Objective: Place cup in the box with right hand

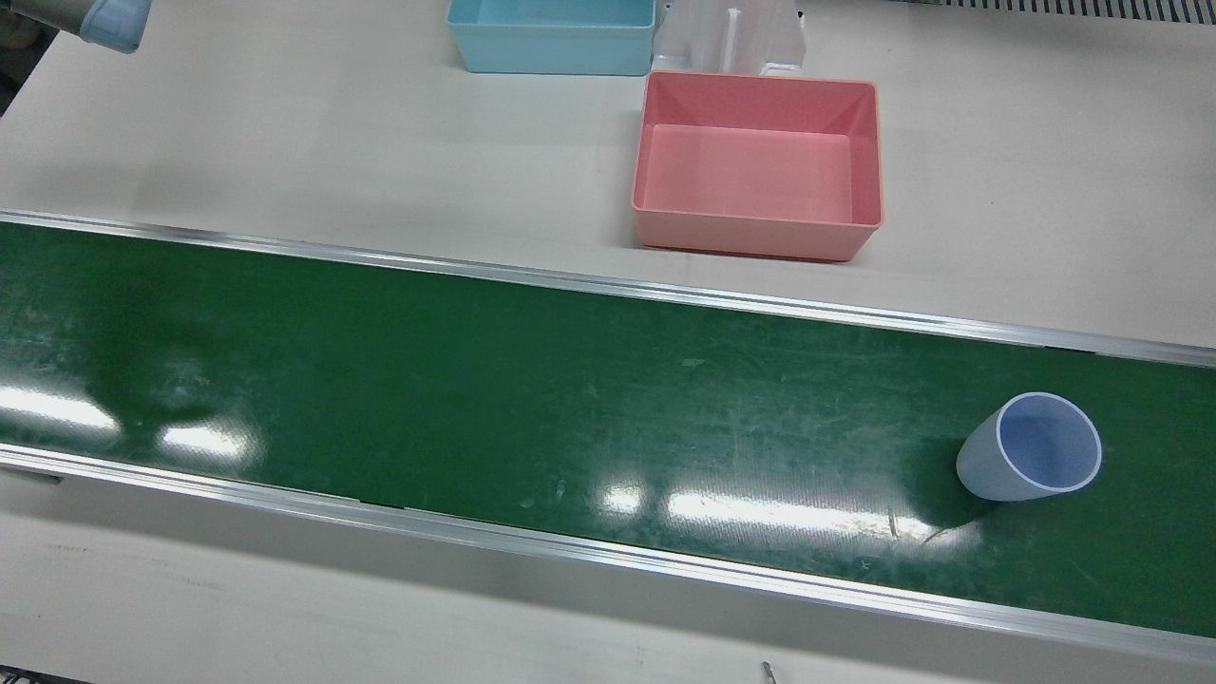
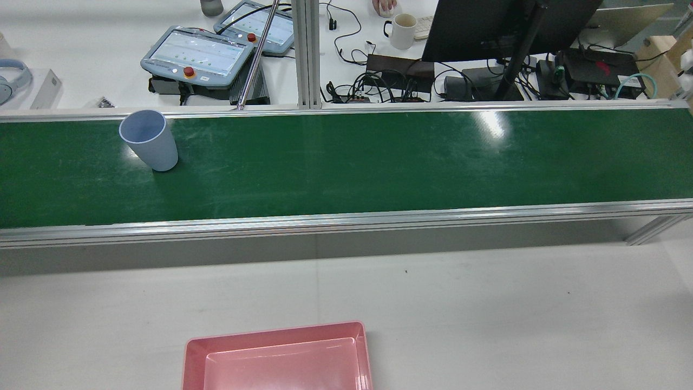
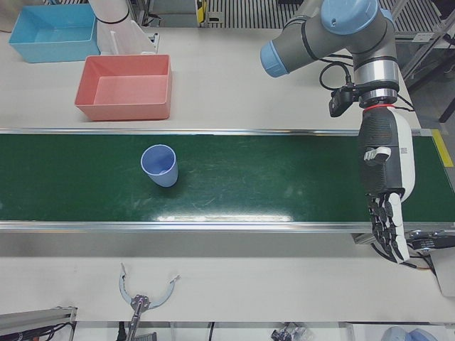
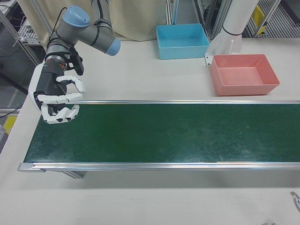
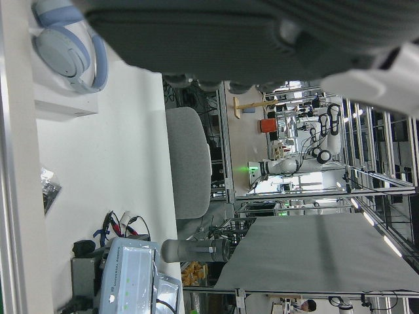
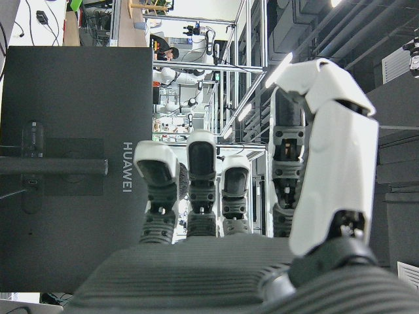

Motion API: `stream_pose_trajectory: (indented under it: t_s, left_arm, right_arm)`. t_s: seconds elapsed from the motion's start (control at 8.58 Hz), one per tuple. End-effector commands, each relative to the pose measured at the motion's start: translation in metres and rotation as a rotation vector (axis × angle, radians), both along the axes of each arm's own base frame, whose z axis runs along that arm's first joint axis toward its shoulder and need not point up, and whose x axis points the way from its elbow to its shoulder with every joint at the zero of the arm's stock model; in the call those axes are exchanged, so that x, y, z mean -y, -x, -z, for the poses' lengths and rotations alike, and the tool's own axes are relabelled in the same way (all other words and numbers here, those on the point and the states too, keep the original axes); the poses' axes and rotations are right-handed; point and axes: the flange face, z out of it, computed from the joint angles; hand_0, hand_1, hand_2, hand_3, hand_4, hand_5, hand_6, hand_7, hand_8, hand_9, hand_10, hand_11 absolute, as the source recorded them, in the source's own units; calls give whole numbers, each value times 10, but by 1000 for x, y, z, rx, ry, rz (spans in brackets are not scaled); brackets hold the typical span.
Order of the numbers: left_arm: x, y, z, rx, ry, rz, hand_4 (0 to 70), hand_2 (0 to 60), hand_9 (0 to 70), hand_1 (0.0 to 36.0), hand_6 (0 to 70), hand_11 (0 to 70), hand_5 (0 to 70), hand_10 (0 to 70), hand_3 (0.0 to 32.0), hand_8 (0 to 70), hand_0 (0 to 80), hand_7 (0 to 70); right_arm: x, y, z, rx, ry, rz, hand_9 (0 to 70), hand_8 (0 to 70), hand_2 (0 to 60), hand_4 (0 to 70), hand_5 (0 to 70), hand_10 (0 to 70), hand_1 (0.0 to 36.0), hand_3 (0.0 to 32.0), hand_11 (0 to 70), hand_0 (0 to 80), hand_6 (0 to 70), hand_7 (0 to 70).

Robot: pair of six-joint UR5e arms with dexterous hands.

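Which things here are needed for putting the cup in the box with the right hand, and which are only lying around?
Needed:
- cup, upright on the green belt
- pink box, empty, on the table beyond the belt
- right hand, open, at the belt's far end from the cup

Lying around:
- blue box
- left hand, holding nothing
- headphones
- mug
- monitor

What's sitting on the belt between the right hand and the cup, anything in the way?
Nothing visible. The right hand hangs open over one end of the green belt, and the cup stands upright far along it toward the other end. The belt between them is bare. The pink box sits on the table beyond the belt.
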Motion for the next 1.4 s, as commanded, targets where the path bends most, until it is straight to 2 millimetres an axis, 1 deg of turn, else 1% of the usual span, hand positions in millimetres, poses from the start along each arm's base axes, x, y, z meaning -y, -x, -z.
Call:
stream_pose_trajectory:
  t_s: [0.0, 0.35, 0.47, 0.93, 1.28]
  left_arm:
    - [0, 0, 0, -1, 0, 0, 0, 0, 0, 0, 0, 0, 0, 0, 0, 0, 0, 0]
    - [0, 0, 0, -1, 1, 0, 0, 0, 0, 0, 0, 0, 0, 0, 0, 0, 0, 0]
    - [0, 0, 0, -1, 0, 0, 0, 0, 0, 0, 0, 0, 0, 0, 0, 0, 0, 0]
    - [0, 0, 0, -1, 0, 0, 0, 0, 0, 0, 0, 0, 0, 0, 0, 0, 0, 0]
    - [0, 0, 0, -1, 0, 0, 0, 0, 0, 0, 0, 0, 0, 0, 0, 0, 0, 0]
  right_arm:
    - [0, 0, 0, 0, 0, 0, 566, 390, 332, 605, 126, 465, 241, 0, 661, 570, 224, 700]
    - [0, 0, 1, 0, -2, 0, 561, 387, 334, 605, 125, 459, 241, 0, 652, 568, 220, 700]
    - [0, 0, 0, 0, 0, 0, 569, 393, 337, 614, 126, 465, 242, 0, 662, 571, 225, 700]
    - [-1, -1, 1, 0, -2, -2, 559, 385, 332, 597, 125, 457, 241, 0, 650, 568, 220, 700]
    - [0, 0, 1, 0, -2, 0, 573, 396, 340, 624, 127, 465, 243, 0, 661, 571, 227, 700]
